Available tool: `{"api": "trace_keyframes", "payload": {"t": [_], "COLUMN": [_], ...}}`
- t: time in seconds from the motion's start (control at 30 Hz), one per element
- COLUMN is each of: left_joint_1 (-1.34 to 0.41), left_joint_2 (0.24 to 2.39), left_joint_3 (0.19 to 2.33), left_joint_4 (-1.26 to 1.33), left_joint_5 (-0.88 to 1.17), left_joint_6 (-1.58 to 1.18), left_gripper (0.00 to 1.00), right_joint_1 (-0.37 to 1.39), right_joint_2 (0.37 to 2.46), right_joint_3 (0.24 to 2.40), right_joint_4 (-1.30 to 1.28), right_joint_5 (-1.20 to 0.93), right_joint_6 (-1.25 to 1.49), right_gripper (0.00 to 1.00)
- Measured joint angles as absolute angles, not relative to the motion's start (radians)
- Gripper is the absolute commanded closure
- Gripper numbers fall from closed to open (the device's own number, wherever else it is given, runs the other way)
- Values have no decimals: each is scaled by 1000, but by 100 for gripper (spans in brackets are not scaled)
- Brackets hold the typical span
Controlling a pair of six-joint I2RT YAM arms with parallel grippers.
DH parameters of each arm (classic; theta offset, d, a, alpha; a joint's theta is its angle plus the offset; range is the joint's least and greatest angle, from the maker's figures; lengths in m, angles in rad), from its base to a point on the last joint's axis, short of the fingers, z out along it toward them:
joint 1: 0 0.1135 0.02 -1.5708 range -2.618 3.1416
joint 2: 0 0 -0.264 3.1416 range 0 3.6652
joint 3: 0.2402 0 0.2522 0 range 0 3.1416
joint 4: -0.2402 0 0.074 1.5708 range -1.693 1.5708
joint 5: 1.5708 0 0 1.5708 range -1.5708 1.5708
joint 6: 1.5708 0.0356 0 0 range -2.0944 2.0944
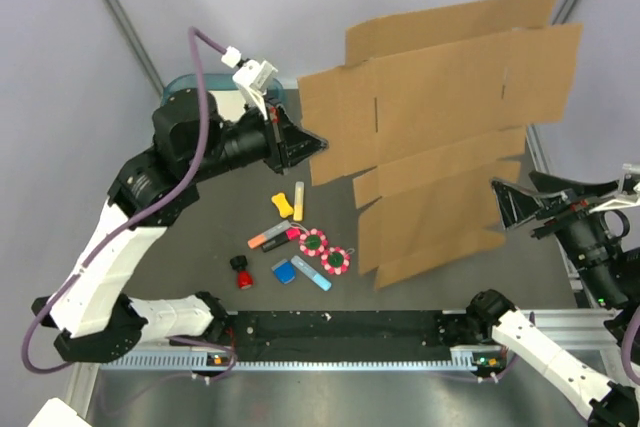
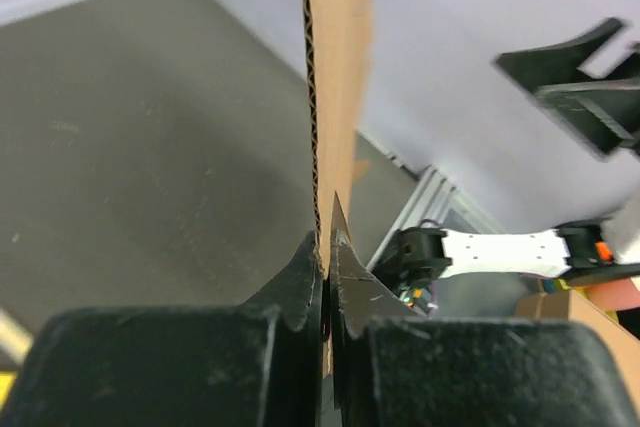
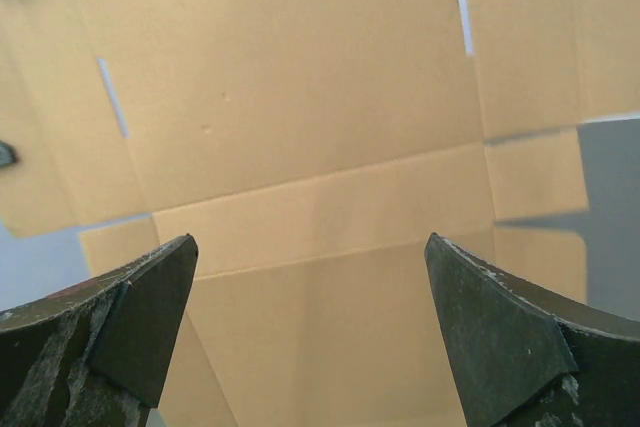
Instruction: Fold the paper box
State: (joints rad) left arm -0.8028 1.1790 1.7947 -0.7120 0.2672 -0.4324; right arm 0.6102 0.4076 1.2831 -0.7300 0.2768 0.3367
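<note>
The paper box is a flat brown die-cut cardboard sheet with flaps, slits and creases, held up off the table. My left gripper is shut on its left edge; the left wrist view shows the corrugated edge pinched between the jaws. My right gripper is open at the sheet's right side, with nothing between its fingers. In the right wrist view the cardboard face fills the picture beyond the spread fingertips.
Small items lie on the grey table below the sheet: a yellow piece, an orange marker, pink round pieces, blue blocks, a red-black item. A teal tray sits behind the left arm. A black rail runs along the near edge.
</note>
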Motion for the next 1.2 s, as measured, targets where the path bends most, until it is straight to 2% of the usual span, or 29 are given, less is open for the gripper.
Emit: {"api": "trace_keyframes", "payload": {"t": [0.2,0.4,0.6,0.7,0.93,1.2], "left_joint_1": [-659,-612,-603,-605,-609,-610], "left_joint_2": [1279,1588,1911,2008,2040,2038], "left_joint_3": [1657,1607,1752,1861,1996,1872], "left_joint_4": [-744,-787,-932,-970,-918,-875], "left_joint_5": [266,134,52,41,13,-14], "left_joint_6": [-415,-307,-208,-151,51,75], "left_gripper": [100,100,100,100,100,100], "right_joint_1": [610,610,610,610,610,610], "right_joint_2": [394,387,378,388,421,437], "right_joint_3": [1226,1093,941,888,862,825], "right_joint_4": [-734,-741,-728,-718,-678,-655], "right_joint_5": [302,311,305,284,257,250], "right_joint_6": [319,318,343,356,368,377], "right_gripper": [1,1,1,1,1,1]}}
